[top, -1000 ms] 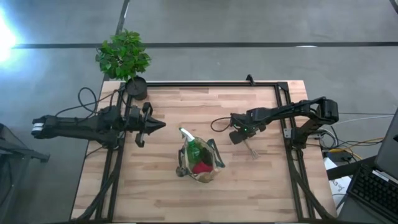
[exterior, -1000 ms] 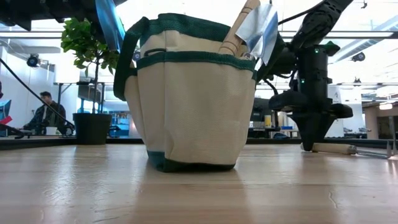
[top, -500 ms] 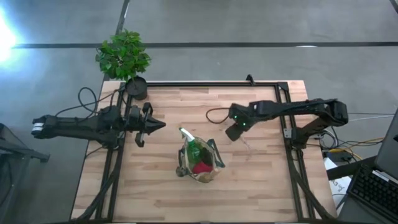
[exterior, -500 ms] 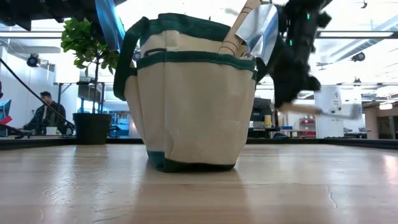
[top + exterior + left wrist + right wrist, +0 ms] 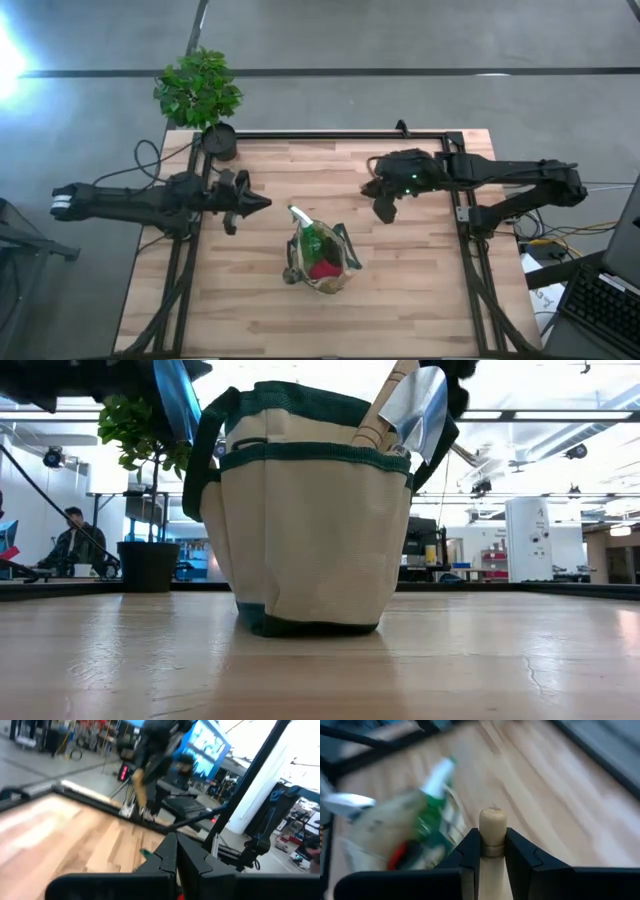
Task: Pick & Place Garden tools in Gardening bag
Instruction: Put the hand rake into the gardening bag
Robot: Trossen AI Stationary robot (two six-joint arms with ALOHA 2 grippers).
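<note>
The tan gardening bag (image 5: pixel 320 262) with green trim stands on its base at the table's middle. It holds a green-and-white piece (image 5: pixel 303 222), a red-and-black item (image 5: pixel 323 268), and a trowel whose blade (image 5: pixel 420 405) sticks out of the top. My right gripper (image 5: pixel 383 208) is raised to the far right of the bag and is shut on a wooden-handled hand rake (image 5: pixel 492 827). My left gripper (image 5: pixel 262 203) hovers shut and empty to the bag's far left. It also shows in the left wrist view (image 5: pixel 175 856). My right gripper pinches the rake's wooden handle (image 5: pixel 492 844) between its two fingers, just behind the rounded free end (image 5: pixel 492 817), which pokes out past the fingertips. The handle lies along the fingers. The rake is lifted clear of the table; its metal end is hidden in this view.
A potted green plant (image 5: pixel 198 88) in a black pot (image 5: pixel 219 141) stands at the table's far left corner. A black frame rail (image 5: pixel 330 135) runs along the far edge. Bare wood lies to the right of the bag and in front of it. A person (image 5: pixel 70 545) sits far behind.
My right gripper has lifted the hand rake off the table's right part and risen to the top edge of the low view. It has turned so that the handle end points toward the bag. The bag has stayed put.
</note>
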